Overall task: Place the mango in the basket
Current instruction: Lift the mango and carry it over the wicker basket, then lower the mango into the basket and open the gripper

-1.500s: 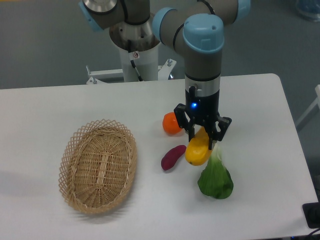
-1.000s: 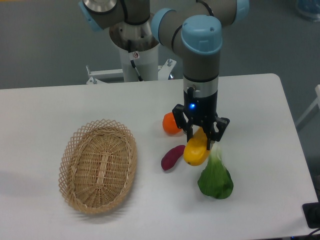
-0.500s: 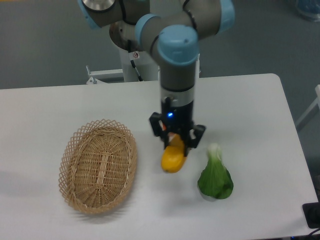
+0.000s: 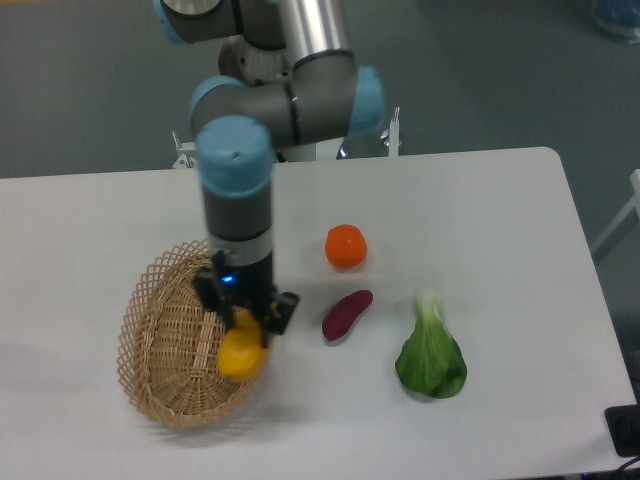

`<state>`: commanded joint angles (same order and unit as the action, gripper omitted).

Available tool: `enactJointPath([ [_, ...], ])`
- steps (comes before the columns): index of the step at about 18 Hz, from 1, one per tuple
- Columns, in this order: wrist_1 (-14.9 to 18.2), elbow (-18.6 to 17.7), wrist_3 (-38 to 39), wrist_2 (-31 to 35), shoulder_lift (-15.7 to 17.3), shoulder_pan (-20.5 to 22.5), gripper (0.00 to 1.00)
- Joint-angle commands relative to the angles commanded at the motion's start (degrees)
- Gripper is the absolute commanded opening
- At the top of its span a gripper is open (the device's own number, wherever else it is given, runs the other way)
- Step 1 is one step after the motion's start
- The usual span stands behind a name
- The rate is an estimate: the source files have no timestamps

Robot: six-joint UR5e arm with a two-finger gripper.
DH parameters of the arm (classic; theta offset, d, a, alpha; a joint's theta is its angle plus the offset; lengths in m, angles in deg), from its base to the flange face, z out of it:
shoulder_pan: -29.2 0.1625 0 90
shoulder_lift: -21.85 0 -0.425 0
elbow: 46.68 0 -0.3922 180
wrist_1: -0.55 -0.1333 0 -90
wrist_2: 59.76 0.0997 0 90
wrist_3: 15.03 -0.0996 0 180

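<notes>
The scene is covered by a single fixed view; it is taken from in front of the table [image 4: 520, 200] and from well above, tilted down towards the arm's base at the far edge; nearly the whole tabletop is framed, its left side cut by the picture edge; the gripper [image 4: 243, 317] is seen at middle distance, left of centre and low in the picture; the grey floor is seen beyond it; no second view is given, so no part is shared.
</notes>
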<state>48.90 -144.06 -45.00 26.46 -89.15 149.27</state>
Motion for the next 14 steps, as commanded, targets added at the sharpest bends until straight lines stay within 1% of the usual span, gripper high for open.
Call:
enactJointPath([
  [2,-0.1,-0.3,0.0,0.0,-1.2,-1.8,0.52],
  [4,-0.2,-1.2,-0.1,0.4,-3.4,-2.5,0.52],
  [5,-0.3,-1.3,-0.1,0.5,-3.9,-3.0,0.52],
  [14,-0.3,-1.5,0.3,0.3,-4.6,-4.2,0.52],
])
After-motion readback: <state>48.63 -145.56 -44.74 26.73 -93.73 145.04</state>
